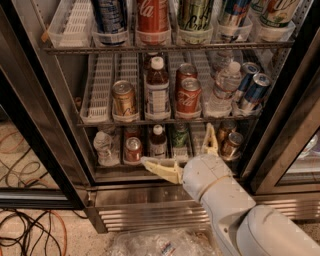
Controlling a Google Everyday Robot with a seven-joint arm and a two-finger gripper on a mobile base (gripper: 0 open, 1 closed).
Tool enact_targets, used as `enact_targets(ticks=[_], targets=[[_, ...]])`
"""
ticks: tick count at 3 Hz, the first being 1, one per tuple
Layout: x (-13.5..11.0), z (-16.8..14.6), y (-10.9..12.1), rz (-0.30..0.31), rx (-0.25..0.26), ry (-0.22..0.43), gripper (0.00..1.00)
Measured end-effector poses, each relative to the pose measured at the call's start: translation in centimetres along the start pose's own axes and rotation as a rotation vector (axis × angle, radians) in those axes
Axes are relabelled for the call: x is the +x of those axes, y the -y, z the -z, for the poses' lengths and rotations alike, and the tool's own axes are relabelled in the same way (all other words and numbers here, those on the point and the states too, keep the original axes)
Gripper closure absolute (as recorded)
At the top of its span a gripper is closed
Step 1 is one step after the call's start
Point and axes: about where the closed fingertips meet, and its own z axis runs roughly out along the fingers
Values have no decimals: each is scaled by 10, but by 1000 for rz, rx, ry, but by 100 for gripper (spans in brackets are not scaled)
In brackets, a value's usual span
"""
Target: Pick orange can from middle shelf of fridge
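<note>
One orange can, upright in a lane of the middle shelf.
Gripper at 5 o'clock below it, jaws spread wide, holding nothing.

**A:** Anything cropped up top?

**B:** Yes, the tall cans on the highest rack, sliced off at the upper edge of view. Likewise the arm, chopped at the lower right corner.

**A:** And behind the gripper, low before the bottom rack of the fridge, fingers spread wide?

**B:** Part of that rack's front rail, masked. Not the bronze cans.

**A:** On the middle shelf?

**B:** Half hidden, the rear Coca-Cola can. Print on the orange can too small to read.
</note>
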Motion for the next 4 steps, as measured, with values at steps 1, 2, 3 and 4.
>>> enact_targets(ticks=[1, 2, 3, 4], targets=[[-7, -13, -23, -46, -20, 40, 0], [-13, -27, -35, -78, 15, 81, 0], [-17, -37, -41, -84, 39, 103, 0], [-13, -51, -42, -86, 49, 95, 0]])
